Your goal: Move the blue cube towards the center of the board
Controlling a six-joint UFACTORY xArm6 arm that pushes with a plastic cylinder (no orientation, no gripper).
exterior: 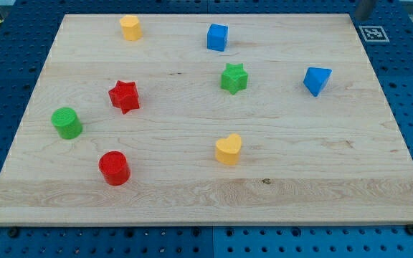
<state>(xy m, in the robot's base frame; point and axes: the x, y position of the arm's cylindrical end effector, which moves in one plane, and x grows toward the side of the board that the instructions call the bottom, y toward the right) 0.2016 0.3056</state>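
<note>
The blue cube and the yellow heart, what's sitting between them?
In the camera view, the green star sits roughly between the blue cube and the yellow heart, a little to the view's right of the straight line. My tip shows only as a dark bit at the view's top right corner.

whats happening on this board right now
Nothing is being pushed at the moment. My tip does not show clearly; only a dark bit sits at the view's top right corner, far from the blocks. The blue cube stands near the board's top edge, untouched, with the green star just below and right of it. The move toward the center has not started.
</note>
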